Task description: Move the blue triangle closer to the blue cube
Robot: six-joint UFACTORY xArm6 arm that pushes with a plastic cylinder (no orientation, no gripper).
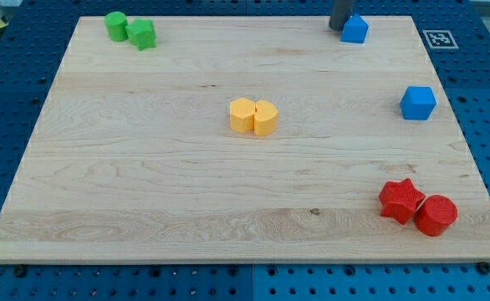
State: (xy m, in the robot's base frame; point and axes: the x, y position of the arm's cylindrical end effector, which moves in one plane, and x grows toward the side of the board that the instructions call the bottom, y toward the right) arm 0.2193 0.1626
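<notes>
- My tip (pixel 339 28) sits at the top edge of the wooden board (pixel 145 167), touching or just beside the blue triangle (pixel 355 29) on its 9 o'clock side; the rod is cut off by the view's top.
- There is no hand on this arm, so nothing is held: it is a bare rod that only pushes.
- The blue cube (pixel 418 103) lies toward 5 o'clock from the triangle, near the board's right edge, well apart from it.
- To do this well, I judge the tip should work round to the triangle's 11 o'clock side, so the push runs straight at the cube.
- From its present side, a push would likely send the triangle toward 3 o'clock, along the top edge rather than down.
- I would push slowly through the block's middle, since an off-centre contact may spin it.
- The yellow pair (pixel 253 117), green pair (pixel 130 30) and red pair (pixel 417 206) are clear of that path.
</notes>
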